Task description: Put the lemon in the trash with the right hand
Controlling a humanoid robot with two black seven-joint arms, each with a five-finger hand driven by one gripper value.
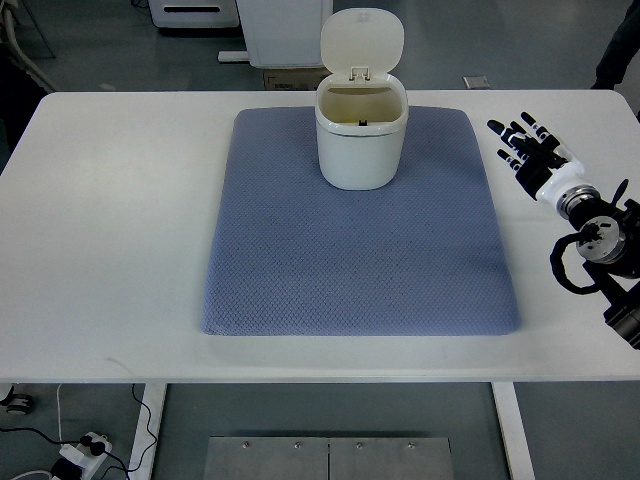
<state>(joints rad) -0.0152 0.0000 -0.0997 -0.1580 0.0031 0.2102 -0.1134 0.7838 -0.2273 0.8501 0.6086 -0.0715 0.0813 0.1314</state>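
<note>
- Right hand (527, 148): moves above the bare white table (110, 230) at the right edge, just off the blue mat (350, 250); fingers spread, pointing up and to the left, holding nothing.
- Trash bin (361, 135): stands upright at the mat's far middle, lid (362, 42) tipped back, mouth open; it lies to the left of the hand, well apart.
- Lemon: not visible on mat or table; only a faint yellow glint shows inside the bin, too small to identify.
- Left arm: out of view.
</note>
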